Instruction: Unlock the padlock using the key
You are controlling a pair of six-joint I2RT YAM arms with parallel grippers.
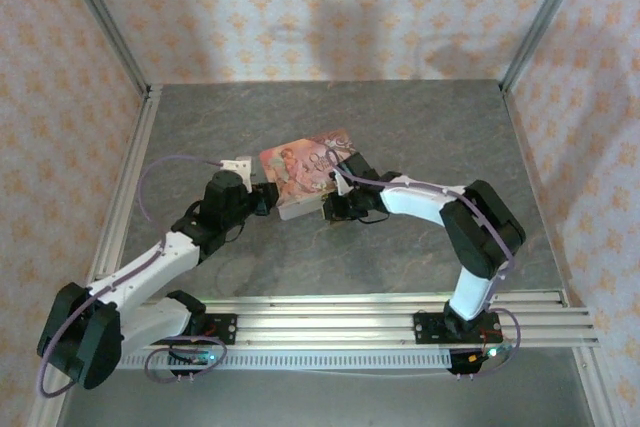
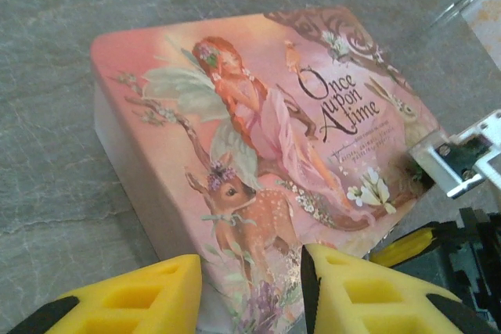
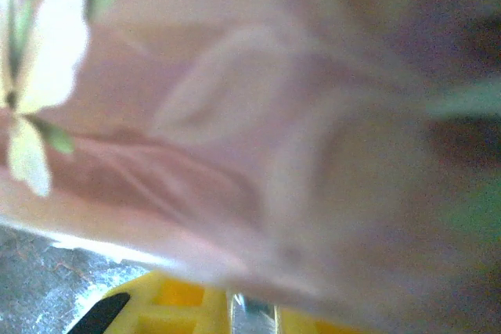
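Grey table (image 1: 400, 137): pink illustrated box (image 1: 300, 172) is laid mid-table, lid up, skewed to the table edges. Left gripper (image 2: 250, 260) is set at the box's near-left corner with its yellow fingers part open above it. It is neither clamped nor straddling. Right gripper (image 3: 252, 312) is pressed in at the box's near-right edge, lens almost on the lid, fingers set close with a narrow gap.

Step in hand is judged to be key-to-keyhole alignment at that right edge. To be done well:
- The box is to be braced rigid from the left so the lock cannot swing.
- The key is to be held square to the keyway, fed slowly, and turned only once fully seated.
- No side load is to be put on such a thin blade.

Hard to read: the right wrist view is badly blurred. A pale silvery sliver (image 3: 254, 320) is seen in the finger gap. Key or box edge cannot be told, so the right grip is undetermined. The padlock's spot cannot be made out. It is presumed masked by the right gripper at the box's right edge.
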